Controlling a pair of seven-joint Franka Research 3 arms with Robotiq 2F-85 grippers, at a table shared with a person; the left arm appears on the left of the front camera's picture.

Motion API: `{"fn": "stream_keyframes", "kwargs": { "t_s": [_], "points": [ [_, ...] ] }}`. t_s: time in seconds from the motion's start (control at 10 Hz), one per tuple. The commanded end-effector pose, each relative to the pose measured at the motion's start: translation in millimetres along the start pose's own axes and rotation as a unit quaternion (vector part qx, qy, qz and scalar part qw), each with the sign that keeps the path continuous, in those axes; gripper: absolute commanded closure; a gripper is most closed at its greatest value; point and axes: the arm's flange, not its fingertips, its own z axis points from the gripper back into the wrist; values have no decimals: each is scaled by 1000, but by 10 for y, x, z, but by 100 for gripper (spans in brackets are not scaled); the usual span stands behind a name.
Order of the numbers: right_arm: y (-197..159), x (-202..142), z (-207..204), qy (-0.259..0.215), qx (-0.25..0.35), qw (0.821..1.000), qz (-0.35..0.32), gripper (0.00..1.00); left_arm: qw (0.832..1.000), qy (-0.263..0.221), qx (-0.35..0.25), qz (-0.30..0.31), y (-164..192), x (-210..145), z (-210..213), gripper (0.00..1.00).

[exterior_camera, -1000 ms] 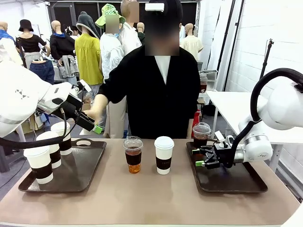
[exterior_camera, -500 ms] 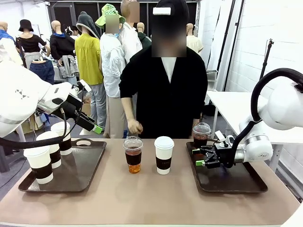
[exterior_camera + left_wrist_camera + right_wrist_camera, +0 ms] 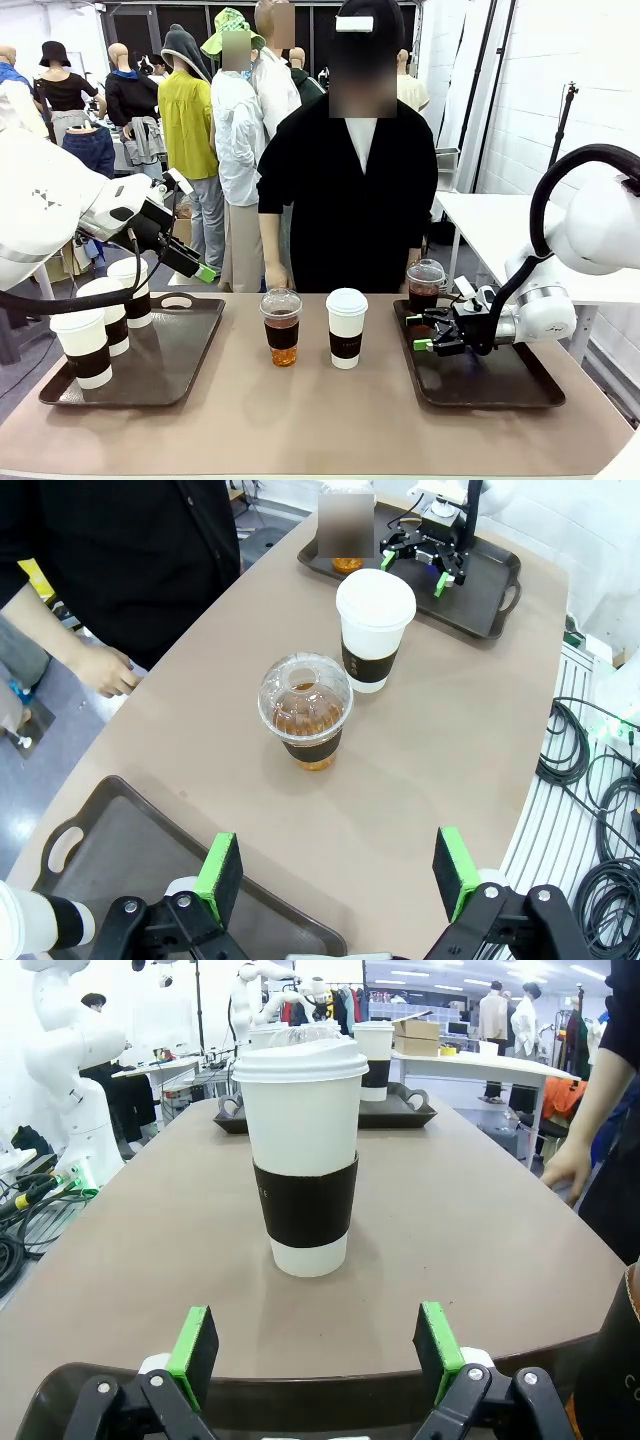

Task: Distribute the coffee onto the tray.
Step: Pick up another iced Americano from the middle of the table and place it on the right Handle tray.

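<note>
Near left, on the dark tray (image 3: 170, 370): three white sleeved cups (image 3: 83, 347) in a row running toward the far edge. Near right, low over the second tray (image 3: 500, 385): right gripper (image 3: 418, 333), jaws wide apart, nothing between them, aimed at the white cup (image 3: 346, 328) on bare worktop (image 3: 320, 420) between the trays. Just beside that cup, leftward: clear domed cup (image 3: 281, 327) of brown drink. At second tray's far corner: second clear cup (image 3: 425, 285), upright. Above dark tray's far edge: left gripper (image 3: 203, 268), raised, jaws apart, empty. Far side: person's hand (image 3: 275, 280) by the worktop edge.
</note>
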Motion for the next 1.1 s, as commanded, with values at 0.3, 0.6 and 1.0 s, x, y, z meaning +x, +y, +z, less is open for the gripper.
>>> {"fn": "stream_keyframes", "kwargs": {
  "t_s": [0.3, 0.6, 1.0],
  "points": [
    [1, 0, -7, 0, 0, 1000, 1, 0, 1000, -5, -7, -2, 22, -5, 7, 0],
    [1, 0, -7, 0, 0, 1000, 1, 0, 1000, -5, -7, -2, 22, -5, 7, 0],
    [1, 0, -7, 0, 0, 1000, 1, 0, 1000, -5, -7, -2, 22, -5, 7, 0]
  ]
}}
